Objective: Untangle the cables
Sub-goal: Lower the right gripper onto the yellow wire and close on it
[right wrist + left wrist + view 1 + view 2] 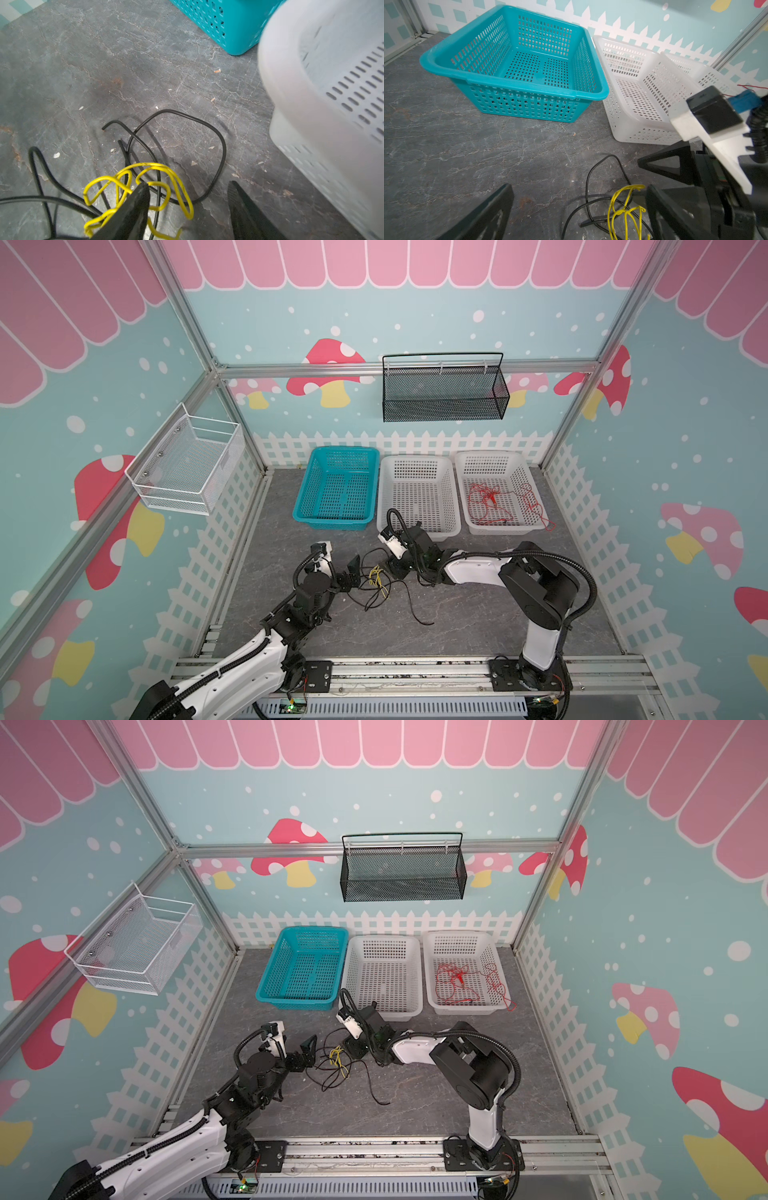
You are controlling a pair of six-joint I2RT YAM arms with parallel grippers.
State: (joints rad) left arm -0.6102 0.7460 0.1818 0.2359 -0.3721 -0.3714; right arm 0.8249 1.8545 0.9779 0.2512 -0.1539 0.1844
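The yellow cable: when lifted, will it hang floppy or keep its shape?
Probably keeps its shape: the yellow cable holds sharp kinks and raised loops. Likely light, being so thin. It may drag the black cable, whose loops cross it.

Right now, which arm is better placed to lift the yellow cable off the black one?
Right, I'd say. The right gripper is open with one finger against the loops of the yellow cable, over the black cable. The left gripper is open too, but sits just beside the tangle.
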